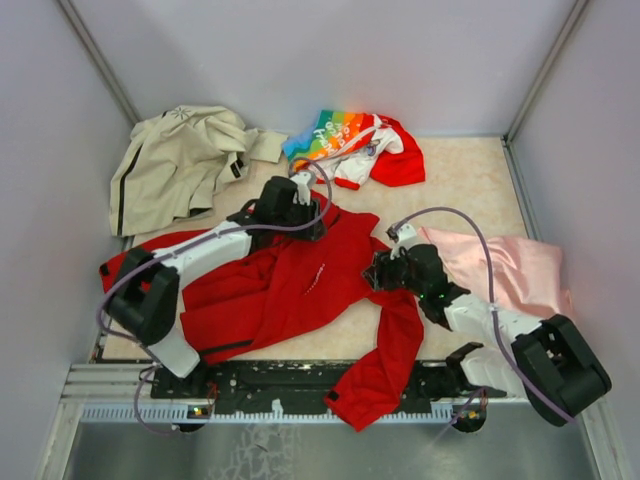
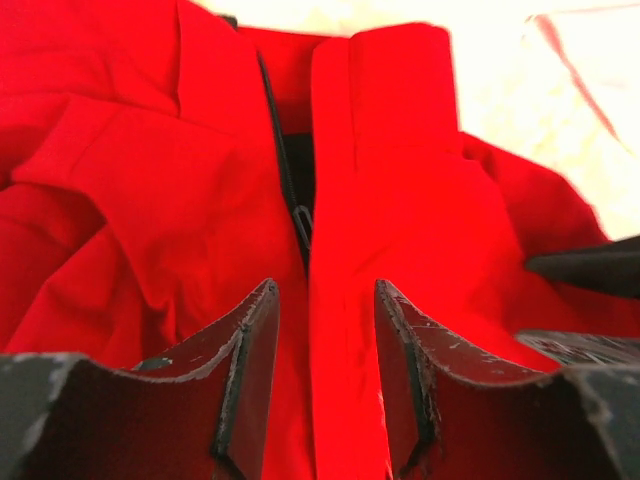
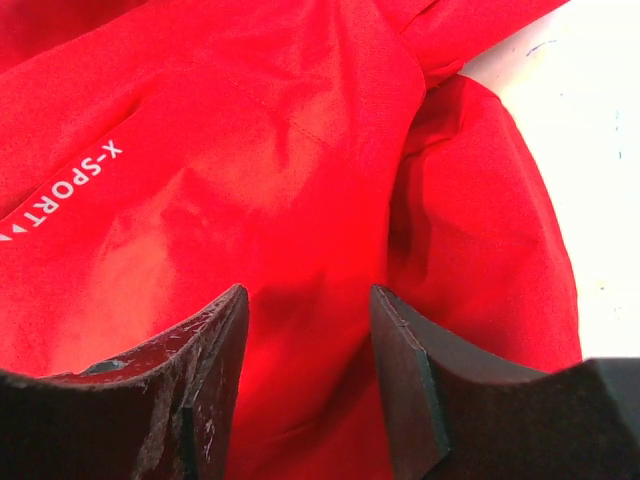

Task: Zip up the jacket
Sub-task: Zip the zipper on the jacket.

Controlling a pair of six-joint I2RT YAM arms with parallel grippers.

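The red jacket (image 1: 290, 290) lies spread across the middle of the table, one sleeve hanging over the near edge. My left gripper (image 1: 305, 222) hovers open over its collar end. In the left wrist view the left gripper (image 2: 325, 290) straddles the closed front seam, and the dark zipper pull (image 2: 302, 222) sits just ahead, with black lining showing above it. My right gripper (image 1: 380, 272) is at the jacket's right side. It is open (image 3: 308, 295) over bare red fabric, near the white logo text (image 3: 70, 185). Neither gripper holds anything.
A beige jacket (image 1: 180, 165) lies at the back left. A rainbow-and-white printed garment (image 1: 355, 145) lies at the back middle, and a pink cloth (image 1: 510, 265) lies at the right under the right arm. Grey walls enclose the table on three sides.
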